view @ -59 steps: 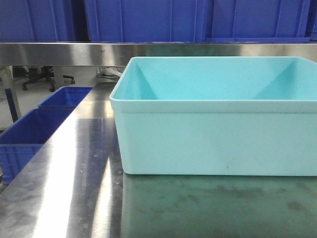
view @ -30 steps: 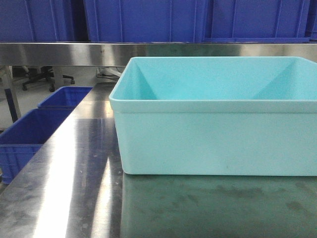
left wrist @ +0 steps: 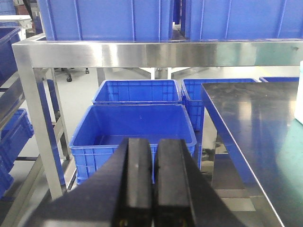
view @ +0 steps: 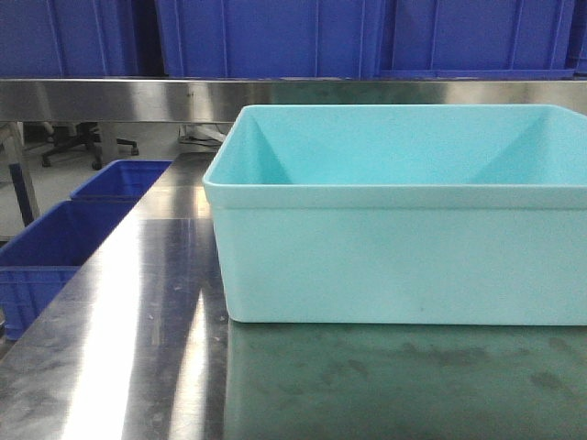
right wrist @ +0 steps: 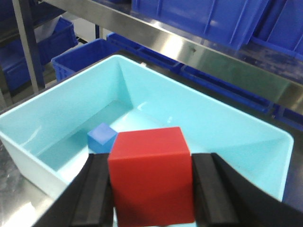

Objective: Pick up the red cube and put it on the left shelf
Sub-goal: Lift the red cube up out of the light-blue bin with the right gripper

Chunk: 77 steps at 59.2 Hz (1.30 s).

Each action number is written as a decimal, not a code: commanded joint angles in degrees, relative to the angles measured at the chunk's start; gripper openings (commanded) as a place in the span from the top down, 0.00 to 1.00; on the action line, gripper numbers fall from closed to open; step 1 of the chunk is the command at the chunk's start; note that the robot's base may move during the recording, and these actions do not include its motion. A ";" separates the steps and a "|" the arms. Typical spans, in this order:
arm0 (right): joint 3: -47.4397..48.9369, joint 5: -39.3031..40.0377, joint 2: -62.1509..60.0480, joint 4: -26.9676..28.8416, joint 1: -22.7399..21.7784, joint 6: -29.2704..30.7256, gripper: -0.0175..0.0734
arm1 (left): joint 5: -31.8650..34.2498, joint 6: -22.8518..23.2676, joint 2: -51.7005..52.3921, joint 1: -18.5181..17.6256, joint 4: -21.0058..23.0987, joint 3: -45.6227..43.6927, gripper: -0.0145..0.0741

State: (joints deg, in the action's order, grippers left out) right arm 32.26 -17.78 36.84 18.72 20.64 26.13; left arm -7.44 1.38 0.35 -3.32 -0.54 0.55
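Note:
My right gripper (right wrist: 154, 189) is shut on the red cube (right wrist: 149, 151) and holds it above the pale turquoise tub (right wrist: 28, 142), near its front wall. A small blue cube (right wrist: 102, 137) lies on the tub floor, beyond and left of the red one. My left gripper (left wrist: 155, 156) is shut and empty, off the table's left edge, facing the floor crates. The steel rack's flat front rail (left wrist: 156, 54) carries large dark blue bins (left wrist: 104, 19). The rail also shows in the front view (view: 110, 99) and the right wrist view (right wrist: 199, 52). Neither gripper shows in the front view.
The tub (view: 394, 257) stands on the steel table (view: 138, 348), whose left edge shows in the left wrist view (left wrist: 222, 142). Open blue crates (left wrist: 132, 127) sit on the floor left of the table, under the rail. A steel rack post (left wrist: 40, 118) stands at left.

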 commanded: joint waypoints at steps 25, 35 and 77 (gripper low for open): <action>1.67 3.50 -0.38 0.94 -0.23 0.50 0.75 | 5.03 0.05 0.92 -0.37 0.17 1.32 0.72; 1.67 3.50 -0.38 0.94 -0.23 0.50 0.75 | 5.03 0.05 0.92 -0.37 0.17 1.32 0.72; 1.67 3.50 -0.38 0.94 -0.23 0.50 0.75 | 5.03 0.05 0.92 -0.37 0.17 1.32 0.72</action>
State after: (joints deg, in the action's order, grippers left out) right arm 32.26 -18.57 36.84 18.72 20.64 26.13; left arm -7.44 1.38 0.35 -3.32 -0.54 0.55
